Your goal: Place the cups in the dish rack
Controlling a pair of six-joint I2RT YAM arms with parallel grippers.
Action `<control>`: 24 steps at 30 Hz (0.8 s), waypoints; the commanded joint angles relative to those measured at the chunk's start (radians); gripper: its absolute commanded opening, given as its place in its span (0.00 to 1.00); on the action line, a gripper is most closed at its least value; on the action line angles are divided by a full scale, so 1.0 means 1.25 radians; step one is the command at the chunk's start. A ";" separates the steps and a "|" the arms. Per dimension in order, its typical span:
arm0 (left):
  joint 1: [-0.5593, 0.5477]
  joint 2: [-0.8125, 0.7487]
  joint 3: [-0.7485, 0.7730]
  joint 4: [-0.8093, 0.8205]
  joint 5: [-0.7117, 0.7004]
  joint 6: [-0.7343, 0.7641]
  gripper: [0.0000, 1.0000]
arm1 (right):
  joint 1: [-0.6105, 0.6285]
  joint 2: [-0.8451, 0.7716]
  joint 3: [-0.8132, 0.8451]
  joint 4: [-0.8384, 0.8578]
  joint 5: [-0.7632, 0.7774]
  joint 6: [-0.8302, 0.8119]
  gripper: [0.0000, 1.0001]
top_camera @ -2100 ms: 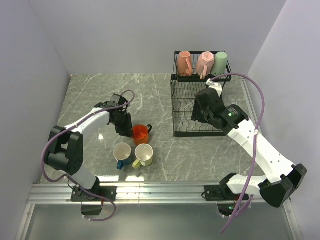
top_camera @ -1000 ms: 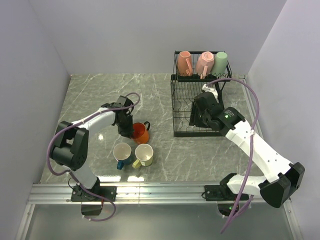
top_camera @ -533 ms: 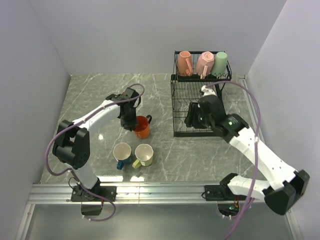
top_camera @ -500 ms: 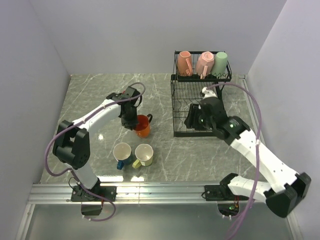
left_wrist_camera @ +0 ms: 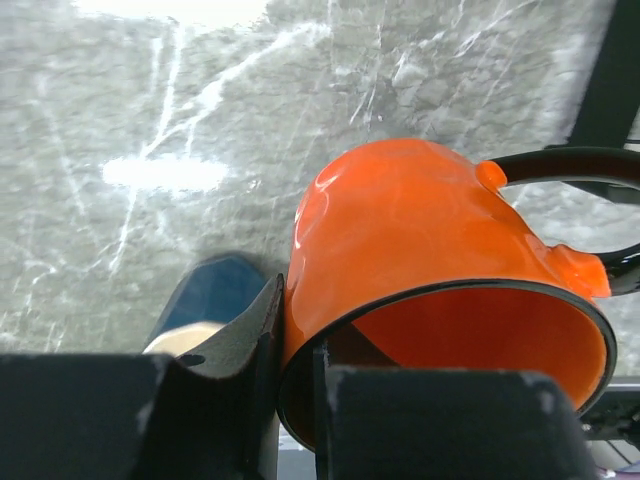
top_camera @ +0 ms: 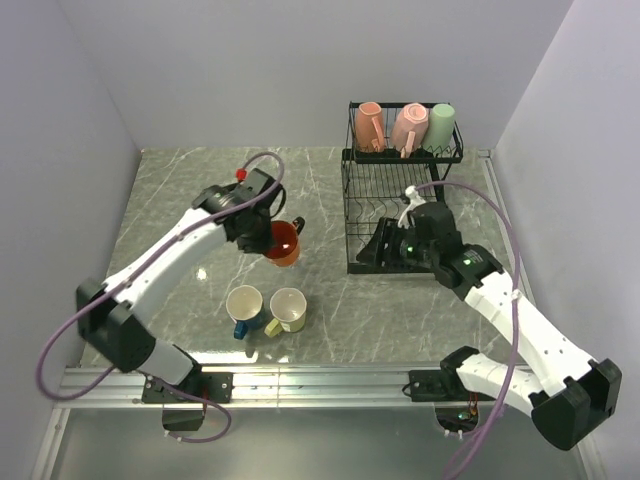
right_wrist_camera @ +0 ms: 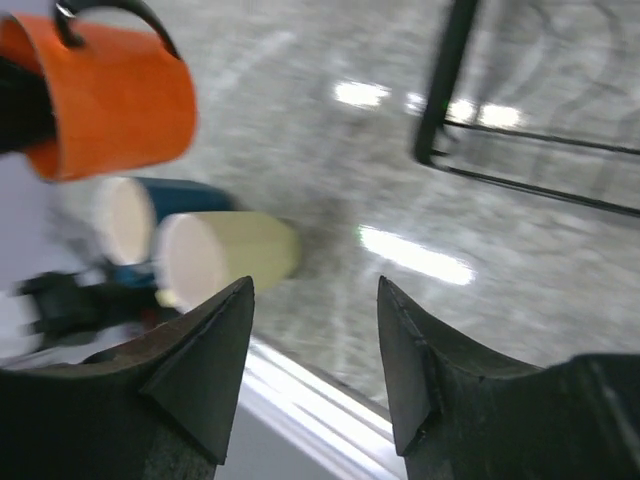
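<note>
Nearest us, left of dish rack (top_camera: 348,222): blue mug (top_camera: 244,303), yellow mug (top_camera: 288,308) on table. Farther, left gripper (left_wrist_camera: 295,360) pinches orange mug (left_wrist_camera: 420,260) by its wall, tilted, handle rackward. Rack lies right of it, we judge. Right gripper (right_wrist_camera: 315,300) gapes empty at rack's near-left corner. Three mugs (top_camera: 408,125) sit in rack's top basket.

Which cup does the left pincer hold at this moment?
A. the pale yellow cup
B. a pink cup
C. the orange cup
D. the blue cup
C: in the left wrist view, the left pincer is closed on the rim of the orange cup, with one finger outside the wall and the other inside.
</note>
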 commanded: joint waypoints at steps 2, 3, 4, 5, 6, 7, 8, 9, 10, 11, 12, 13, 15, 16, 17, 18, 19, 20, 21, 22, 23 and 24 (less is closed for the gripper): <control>-0.005 -0.109 -0.019 0.039 -0.042 -0.026 0.00 | -0.037 -0.052 -0.002 0.140 -0.243 0.083 0.63; -0.009 -0.115 -0.019 0.045 -0.047 -0.023 0.00 | -0.037 -0.057 -0.013 0.164 -0.270 0.104 0.66; -0.011 -0.128 -0.022 0.051 -0.043 -0.011 0.00 | -0.038 -0.065 -0.045 0.227 -0.336 0.155 0.68; -0.011 -0.136 -0.026 0.057 -0.037 -0.002 0.00 | -0.038 -0.068 -0.067 0.269 -0.368 0.191 0.70; -0.013 -0.143 -0.040 0.077 -0.028 0.009 0.00 | -0.038 -0.068 -0.093 0.320 -0.411 0.233 0.75; -0.012 -0.157 -0.049 0.087 -0.016 0.017 0.00 | -0.038 -0.057 -0.122 0.384 -0.449 0.343 0.76; -0.015 -0.163 -0.057 0.096 0.012 0.036 0.00 | -0.039 -0.048 -0.189 0.534 -0.513 0.412 0.77; -0.015 -0.168 -0.067 0.101 0.023 0.043 0.00 | -0.039 -0.038 -0.227 0.627 -0.533 0.491 0.78; -0.020 -0.184 -0.073 0.106 0.028 0.049 0.00 | -0.031 -0.020 -0.266 0.731 -0.544 0.652 0.79; -0.021 -0.193 -0.082 0.112 0.033 0.066 0.00 | -0.029 -0.011 -0.323 0.901 -0.550 0.717 0.79; -0.022 -0.206 -0.089 0.118 0.045 0.075 0.00 | -0.029 -0.003 -0.340 0.958 -0.548 0.768 0.80; -0.022 -0.230 -0.101 0.132 0.051 0.085 0.00 | -0.028 0.010 -0.348 1.001 -0.543 0.838 0.80; -0.022 -0.258 -0.120 0.158 0.068 0.123 0.00 | -0.028 0.017 -0.337 1.049 -0.547 0.866 0.81; -0.023 -0.288 -0.144 0.191 0.076 0.135 0.00 | -0.028 0.019 -0.325 1.038 -0.550 0.857 0.81; -0.023 -0.300 -0.156 0.207 0.079 0.157 0.00 | -0.028 0.020 -0.295 0.984 -0.556 0.844 0.82; -0.023 -0.309 -0.163 0.212 0.079 0.165 0.00 | -0.029 0.018 -0.280 0.950 -0.566 0.809 0.83; -0.023 -0.315 -0.159 0.213 0.074 0.171 0.00 | -0.028 0.021 -0.268 0.916 -0.569 0.791 0.84; -0.025 -0.317 -0.155 0.212 0.076 0.187 0.00 | -0.029 0.024 -0.246 0.854 -0.574 0.775 0.84; -0.023 -0.320 -0.161 0.222 0.084 0.202 0.00 | -0.028 0.032 -0.238 0.830 -0.578 0.756 0.85; -0.025 -0.324 -0.168 0.234 0.098 0.222 0.00 | -0.029 0.061 -0.232 0.814 -0.598 0.751 0.85; -0.026 -0.325 -0.175 0.256 0.093 0.257 0.00 | -0.029 0.081 -0.226 0.784 -0.610 0.746 0.85; -0.027 -0.326 -0.187 0.267 0.084 0.272 0.00 | -0.029 0.102 -0.224 0.769 -0.621 0.741 0.85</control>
